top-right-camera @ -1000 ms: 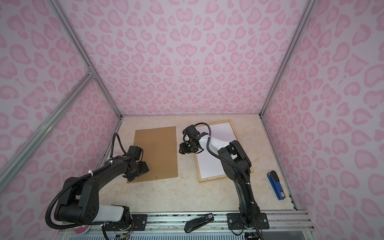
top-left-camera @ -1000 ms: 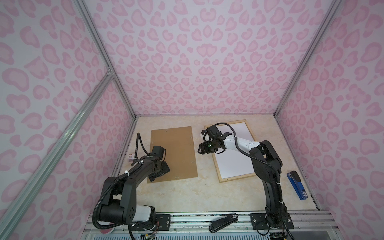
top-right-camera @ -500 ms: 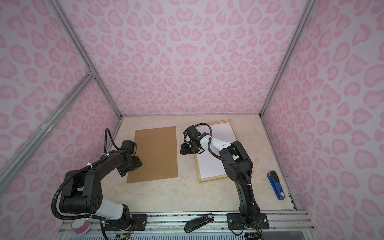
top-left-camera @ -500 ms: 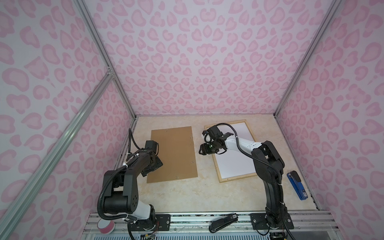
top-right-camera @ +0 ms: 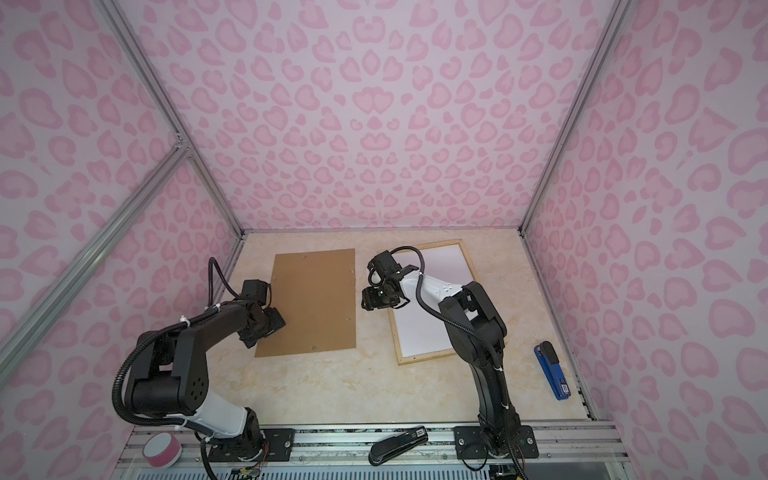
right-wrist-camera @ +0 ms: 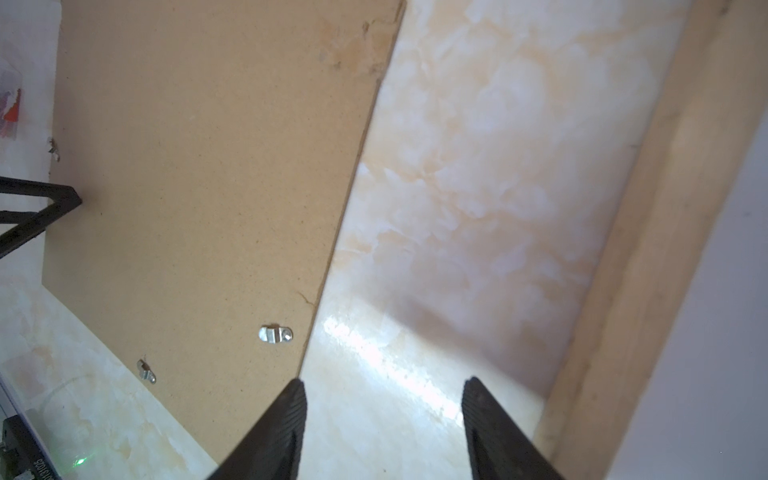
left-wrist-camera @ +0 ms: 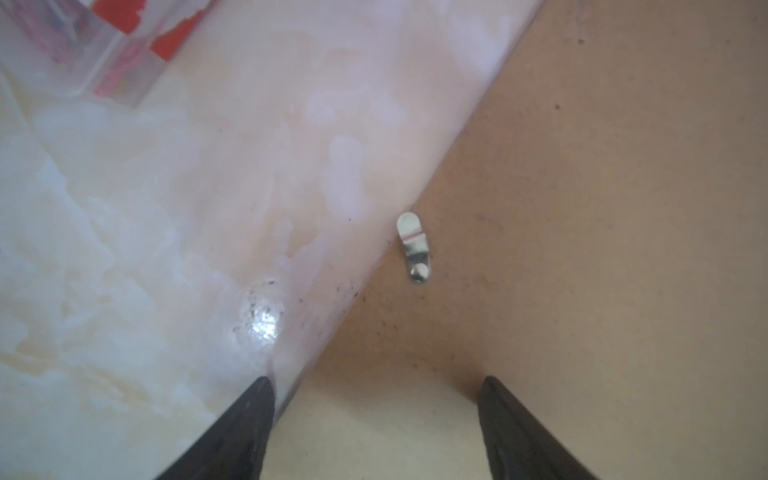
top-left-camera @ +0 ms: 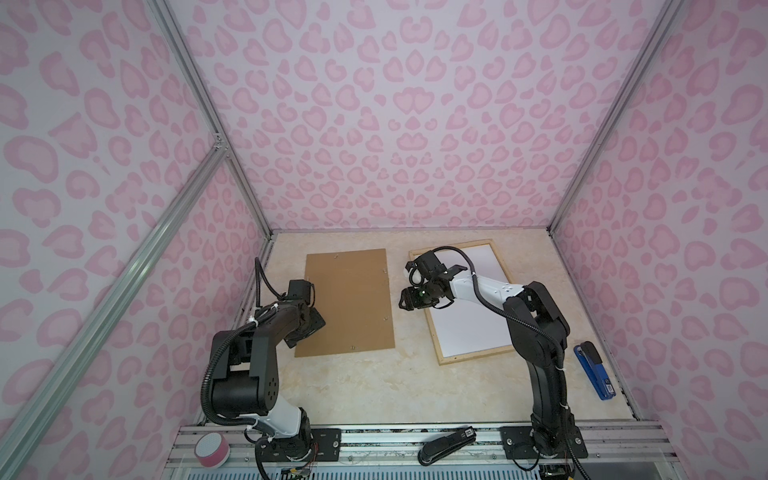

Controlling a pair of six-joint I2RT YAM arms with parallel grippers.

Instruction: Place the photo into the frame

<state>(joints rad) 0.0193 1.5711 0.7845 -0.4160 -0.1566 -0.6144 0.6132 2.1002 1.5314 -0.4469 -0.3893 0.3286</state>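
The frame (top-left-camera: 478, 355) (top-right-camera: 424, 358) of pale wood strips lies flat on the right of the table. A plain white sheet (top-left-camera: 469, 316) (top-right-camera: 428, 328) fills it. No printed side shows, so I cannot tell whether it is the photo. My right gripper (top-left-camera: 409, 299) (top-right-camera: 370, 299) (right-wrist-camera: 383, 382) hangs open over bare table, between the frame's strip (right-wrist-camera: 648, 249) and a brown backing board (top-left-camera: 349, 299) (top-right-camera: 311, 299). My left gripper (top-left-camera: 309, 330) (top-right-camera: 266, 328) (left-wrist-camera: 376, 380) stands open across the board's left edge (left-wrist-camera: 582, 208), holding nothing.
Small metal tabs (left-wrist-camera: 413, 245) (right-wrist-camera: 275, 333) sit along the board's edges. A blue stapler (top-left-camera: 594, 370) (top-right-camera: 552, 370) lies at the right wall. A black stapler (top-left-camera: 446, 442) and a pink tape roll (top-left-camera: 212, 449) rest on the front rail. Pink patterned walls enclose the table.
My left gripper has shifted left from over the board's near-left part to its left edge, and that arm has folded back. The right arm has hardly moved.
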